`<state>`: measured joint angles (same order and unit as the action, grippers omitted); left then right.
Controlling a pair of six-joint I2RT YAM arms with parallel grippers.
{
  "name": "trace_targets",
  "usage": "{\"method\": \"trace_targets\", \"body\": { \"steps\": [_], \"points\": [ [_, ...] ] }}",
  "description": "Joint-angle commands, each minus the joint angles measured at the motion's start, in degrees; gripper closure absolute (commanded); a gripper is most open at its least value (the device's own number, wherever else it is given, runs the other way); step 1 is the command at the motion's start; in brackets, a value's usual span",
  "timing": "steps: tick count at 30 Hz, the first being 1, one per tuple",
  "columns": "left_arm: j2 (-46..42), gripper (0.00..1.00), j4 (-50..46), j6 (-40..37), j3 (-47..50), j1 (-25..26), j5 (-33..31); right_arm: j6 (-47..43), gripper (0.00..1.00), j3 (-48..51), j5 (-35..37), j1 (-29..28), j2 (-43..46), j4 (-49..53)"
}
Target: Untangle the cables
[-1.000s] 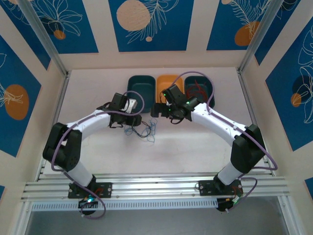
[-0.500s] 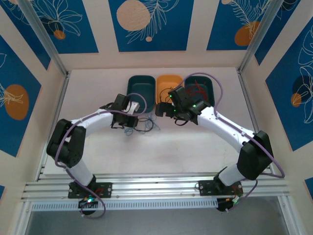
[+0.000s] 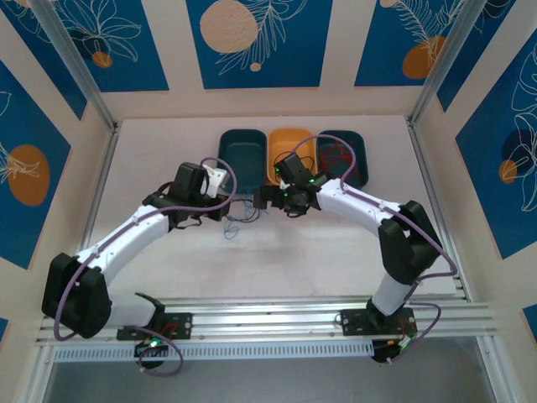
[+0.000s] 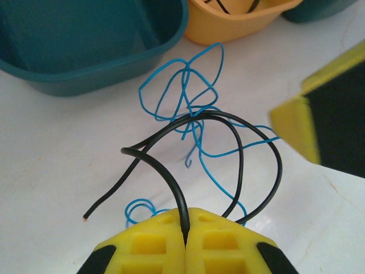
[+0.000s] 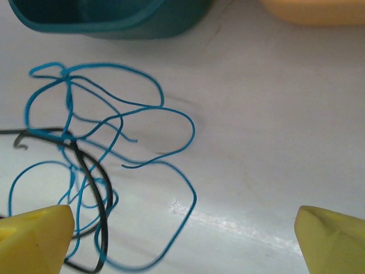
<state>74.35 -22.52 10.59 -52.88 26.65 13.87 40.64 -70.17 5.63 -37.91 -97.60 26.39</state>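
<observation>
Blue wire (image 5: 193, 128) and black wire (image 4: 174, 189) are the snarl here. They sit in a loose heap on the white table (image 3: 277, 260), just on the near side of the left teal bin (image 3: 242, 155) and the orange bin (image 3: 285, 141), right between the two grippers. A bunch of red wires (image 3: 336, 155) is already in the far right bin (image 3: 359, 159).

The left gripper (image 4: 186, 237) has its fingers clamped on the black wire, pinching it close to where the strand loops back. The right gripper (image 5: 182, 240) hangs over the blue loops with its fingers spread wide and nothing in them.

Handling-wise, I'd say this stuff weighs next to nothing and is springy. It holds its curls, so it'll drag the whole clump along rather than slide free. It's thin and smooth too, so it needs a firm pinch. The best place to grab is probably an outer blue loop well away from the crossing, then pull apart slowly. I can't tell how many times the blue wraps the black, since it's too fine in the overhead view.

The tabletop is plain, smooth and a bit shiny, with plenty of room. Blue-and-cream leaf-pattern wall panels (image 3: 256, 42) box it in, and a metal rail (image 3: 268, 319) runs along the near edge.
</observation>
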Motion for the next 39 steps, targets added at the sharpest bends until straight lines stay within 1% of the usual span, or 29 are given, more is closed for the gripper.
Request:
{"method": "trace_targets", "body": {
  "steps": [1,4,8,12,17,21,24,28,35,39],
  "points": [
    [-3.12,1.0,-4.35,-0.42,0.72,0.35,3.37,0.49,0.0,-2.82,-4.29,-0.53,-1.69,-2.19],
    [-5.36,1.0,-5.85,-1.11,1.11,0.4,3.36,0.24,0.0,-3.86,-5.4,-0.81,-3.52,-2.87],
    [-6.82,1.0,-6.42,-0.9,1.29,0.41,1.51,-0.36,0.01,-5.0,-6.9,-2.38,-5.47,-3.95],
    [-6.68,1.0,-5.93,-0.08,1.42,0.37,-0.2,-1.22,0.01,-5.08,-7.74,-4.56,-6.15,-5.04],
    [-5.66,1.0,-5.4,0.29,1.29,0.35,0.21,-1.7,0.01,-4.1,-8.09,-5.73,-6.68,-5.39],
    [-6.59,1.0,-5.34,0.31,1.01,0.34,0.63,-1.45,0.01,-4.06,-5.76,-5.61,-8.31,-3.55],
    [-8.18,1.0,-6.36,0.15,0.52,0.41,-0.5,-0.88,0.01,-4.12,-3.2,-4.53,-9.74,-1.1],
    [-10.43,1.0,-9.64,-0.66,-0.49,0.33,-4.94,-0.09,0.01,-2.17,-0.08,-2.47,-10.0,0.65],
    [-12.63,1.0,-16.52,-1.1,-2.77,-0.02,-17.0,1.19,0.02,3.46,3.22,1.48,-7.09,2.06],
    [-13.76,1.0,-18.46,-1.03,-3.63,-0.33,-20.98,1.66,0.03,6.16,4.75,3.22,-5.57,2.78]
  ]
}}
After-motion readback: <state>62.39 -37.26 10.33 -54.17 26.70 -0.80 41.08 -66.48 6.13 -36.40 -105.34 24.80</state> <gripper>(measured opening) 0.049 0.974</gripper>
